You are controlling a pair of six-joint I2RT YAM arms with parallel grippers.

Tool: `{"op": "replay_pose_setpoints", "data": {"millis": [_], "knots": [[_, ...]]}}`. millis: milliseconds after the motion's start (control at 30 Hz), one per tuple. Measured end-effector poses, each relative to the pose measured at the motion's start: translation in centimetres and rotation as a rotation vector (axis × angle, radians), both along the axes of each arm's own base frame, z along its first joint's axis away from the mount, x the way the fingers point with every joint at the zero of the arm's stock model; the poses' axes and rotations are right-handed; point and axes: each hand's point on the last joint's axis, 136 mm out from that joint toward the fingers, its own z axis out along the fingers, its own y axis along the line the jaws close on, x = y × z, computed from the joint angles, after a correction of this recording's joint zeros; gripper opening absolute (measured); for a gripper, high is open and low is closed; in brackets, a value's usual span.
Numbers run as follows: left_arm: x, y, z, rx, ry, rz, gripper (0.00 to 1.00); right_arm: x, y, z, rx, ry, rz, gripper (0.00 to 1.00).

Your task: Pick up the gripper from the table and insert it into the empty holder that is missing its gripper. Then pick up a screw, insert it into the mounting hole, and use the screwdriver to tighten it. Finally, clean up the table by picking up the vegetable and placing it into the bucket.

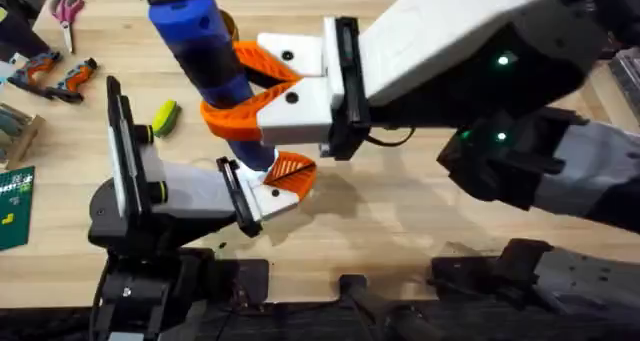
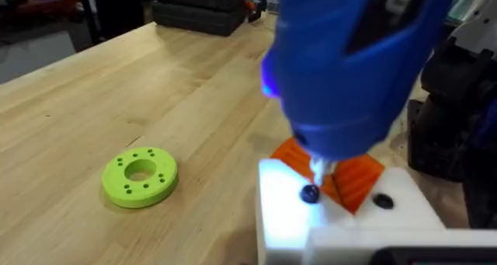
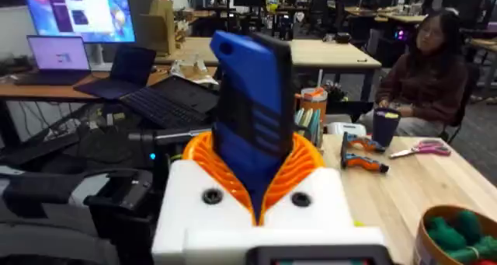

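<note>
Right gripper [image 1: 262, 89], orange pads clamped on the blue screwdriver [image 1: 205, 41], holds it upright with the tip straight down on a dark screw [image 2: 310, 193] in the left gripper's [image 1: 278, 186] white holder [image 1: 262, 197]. Left wrist view shows that contact; overhead shows the yellow-green vegetable [image 1: 164, 116] lying left on the tabletop [image 1: 400, 211]. Left gripper's opening: cannot tell.

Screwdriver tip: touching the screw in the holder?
Touching. In the left wrist view the screwdriver tip meets the dark screw head on the white holder, no visible gap.
</note>
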Motion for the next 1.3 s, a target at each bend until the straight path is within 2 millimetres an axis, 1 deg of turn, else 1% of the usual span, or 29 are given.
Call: {"op": "replay_pose_setpoints", "data": {"millis": [100,567,833,1300], "knots": [[0.00,0.00,0.00,0.000,0.000,0.000,0.004,0.25,0.27,-0.47,-0.007,0.007,-0.001,0.028],[0.00,0.00,0.00,0.000,0.000,0.000,0.004,0.26,0.29,-0.39,-0.002,0.002,0.000,0.028],[0.00,0.00,-0.01,0.000,0.001,0.000,0.004,0.36,0.37,-0.87,-0.020,0.015,-0.002,0.028],[-0.01,0.00,-0.01,-0.002,0.004,0.000,0.004,0.42,0.39,-0.96,-0.023,0.018,-0.005,0.028]]}}
